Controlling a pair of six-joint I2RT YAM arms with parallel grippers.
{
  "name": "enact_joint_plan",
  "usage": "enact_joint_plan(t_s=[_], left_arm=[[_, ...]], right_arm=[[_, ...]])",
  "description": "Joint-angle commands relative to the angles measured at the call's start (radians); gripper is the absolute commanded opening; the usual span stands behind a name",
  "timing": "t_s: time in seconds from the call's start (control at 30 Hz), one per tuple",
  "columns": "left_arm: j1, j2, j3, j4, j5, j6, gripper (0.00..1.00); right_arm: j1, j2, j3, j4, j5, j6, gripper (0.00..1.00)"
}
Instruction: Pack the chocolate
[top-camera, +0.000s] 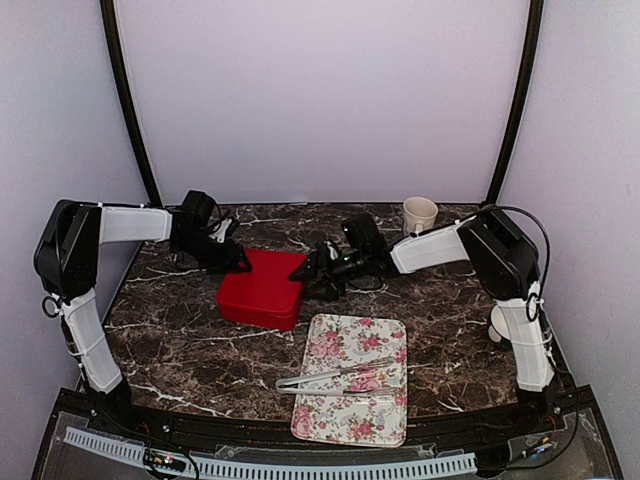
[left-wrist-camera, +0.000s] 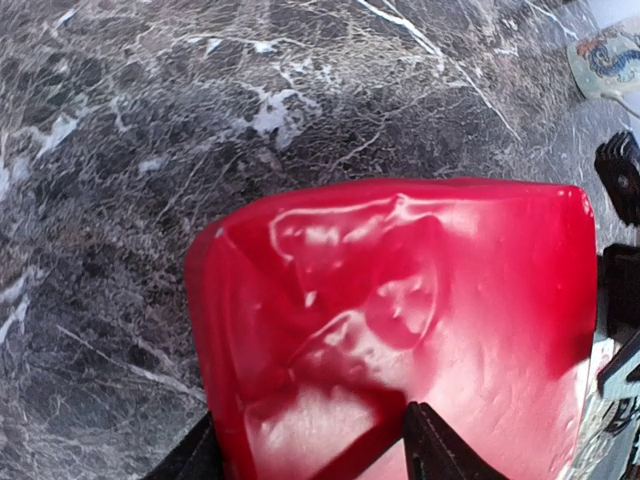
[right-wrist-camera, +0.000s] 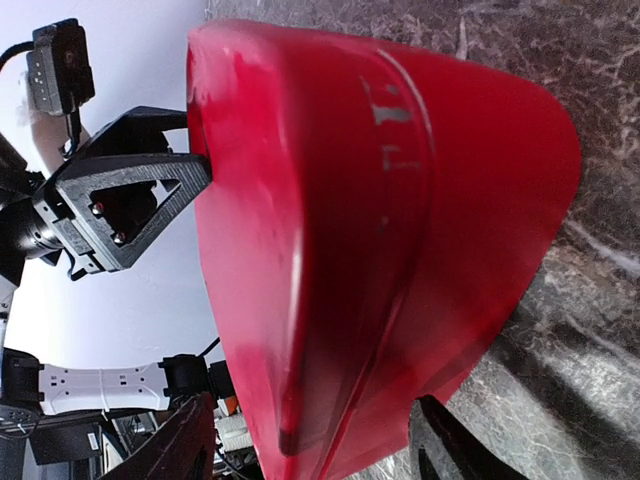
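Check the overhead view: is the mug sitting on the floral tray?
No, the mug stands at the back right, well apart from the tray.

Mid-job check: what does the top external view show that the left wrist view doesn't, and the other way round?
Only top external: the tongs on the floral tray, and both arms meeting at the red box. Only left wrist: the lid's glossy embossed surface up close, the left gripper at its near edge. Both: the red box on the marble table. Neither shows chocolate.
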Motion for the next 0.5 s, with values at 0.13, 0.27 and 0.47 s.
enact_joint_plan(t_s=[0.13, 0.27, 0.47], left_arm=[[-0.008, 0.069, -0.008, -0.092, -0.029, 0.148, 0.62], [-0.004, 0.073, 0.004, -0.102, -0.032, 0.162, 0.62], [-0.003, 0.077, 0.005, -0.101, -0.025, 0.167, 0.62]], right_arm=[[-0.100, -0.038, 0.039, 0.024, -0.039, -0.042, 0.72], [-0.116, -0.031, 0.071, 0.033, -0.023, -0.021, 0.76], [-0.108, 0.026, 0.145, -0.059, 0.017, -0.052, 0.73]])
